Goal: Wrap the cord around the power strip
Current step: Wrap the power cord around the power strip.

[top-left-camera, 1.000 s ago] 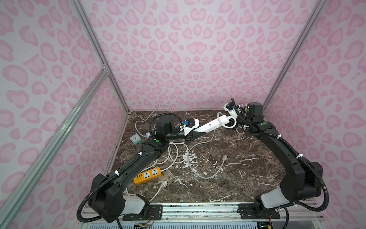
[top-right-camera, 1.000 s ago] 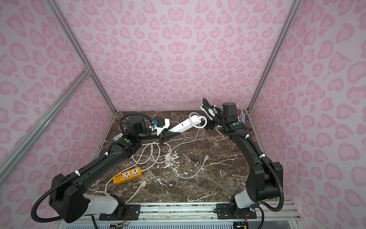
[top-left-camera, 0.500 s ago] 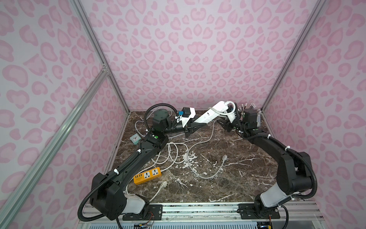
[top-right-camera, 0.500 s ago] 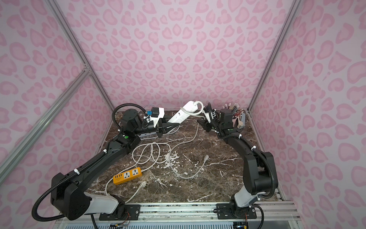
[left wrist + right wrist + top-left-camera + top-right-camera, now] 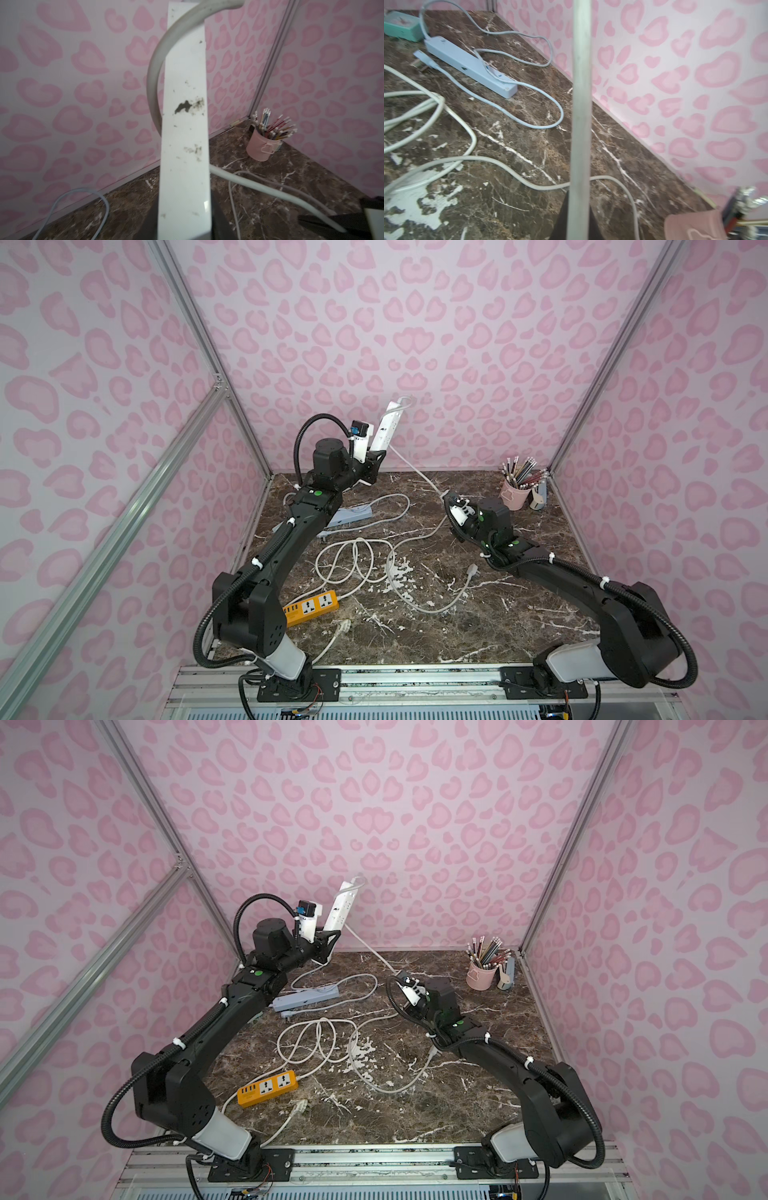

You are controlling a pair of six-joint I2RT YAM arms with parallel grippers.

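The white power strip [image 5: 388,423] [image 5: 343,903] stands nearly upright in the air near the back wall. My left gripper [image 5: 374,456] [image 5: 330,936] is shut on its lower end; the left wrist view shows the strip [image 5: 185,135] between the dark fingers of that gripper [image 5: 185,218]. Its white cord [image 5: 415,466] [image 5: 370,946] leaves the strip's top, curves down [image 5: 153,72] and runs taut to my right gripper [image 5: 446,493] [image 5: 401,979]. The right gripper [image 5: 578,207] is shut on the cord [image 5: 580,104] just above the table. The rest of the cord lies in loose loops [image 5: 353,560], ending in a plug [image 5: 471,571].
A light blue power strip [image 5: 349,516] [image 5: 467,64] with its own cord lies at the back left. An orange power strip [image 5: 311,605] lies at the front left. A pink cup of pencils [image 5: 515,493] [image 5: 262,145] stands in the back right corner. A teal box [image 5: 401,28] sits beyond the blue strip.
The left arm has lifted the strip from a low tilt to nearly upright. The right gripper has left the strip's far end, come down toward the table and shut on the cord.
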